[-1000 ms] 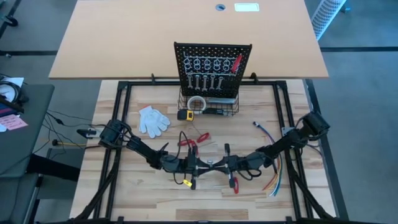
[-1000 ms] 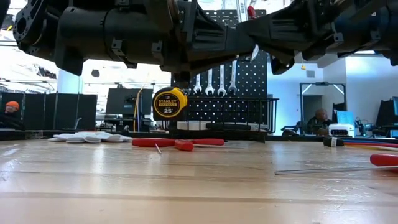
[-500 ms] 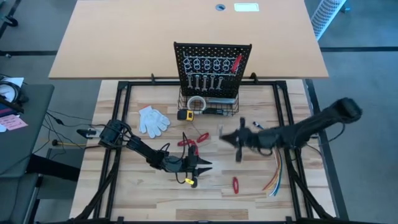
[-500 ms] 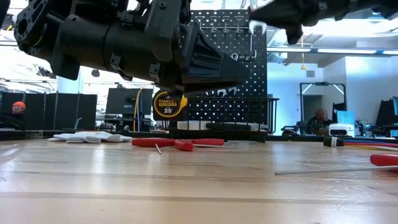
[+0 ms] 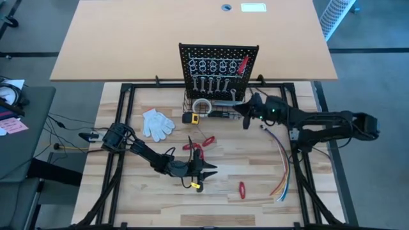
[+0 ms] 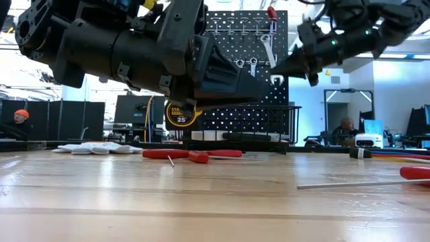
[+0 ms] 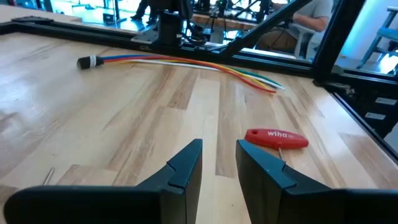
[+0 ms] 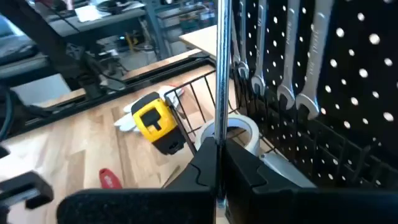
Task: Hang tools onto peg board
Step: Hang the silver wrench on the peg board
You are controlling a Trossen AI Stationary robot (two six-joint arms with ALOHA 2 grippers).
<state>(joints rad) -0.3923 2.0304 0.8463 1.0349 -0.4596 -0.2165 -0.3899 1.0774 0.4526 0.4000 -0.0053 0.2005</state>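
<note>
The black peg board [image 5: 218,64] stands at the table's far side. Several silver wrenches [image 5: 209,83] and a red-handled tool [image 5: 243,64] hang on its hooks. My right gripper [image 5: 245,115] is at the board's right lower corner, shut on a slim silver wrench [image 8: 220,74]. My left gripper [image 7: 219,162] hovers over the table's near middle [image 5: 208,170], open, with nothing between its fingers. A red-handled tool [image 7: 277,138] lies on the table just beyond it. Red-handled drivers [image 5: 199,144] lie at mid-table. My right gripper pinches the wrench's shaft [image 8: 219,134] between its two fingers. The fingers come about level from the table's right and lie across the shaft. The wrench stands upright above the fingers, clear of the table, close beside the hanging wrenches [image 8: 286,62].
A wire basket [image 5: 214,108] at the board's foot holds a tape roll [image 5: 202,105]. A yellow tape measure [image 5: 190,117] and a white glove [image 5: 156,123] lie left of it. Coloured wires [image 5: 281,166] trail along the table's right side. A black frame rail edges the table.
My right gripper has drawn away from my left gripper at the table's near middle. It has risen and swung toward the far edge to the peg board's right side, carrying the wrench. My left gripper has sunk a little and opened partway.
</note>
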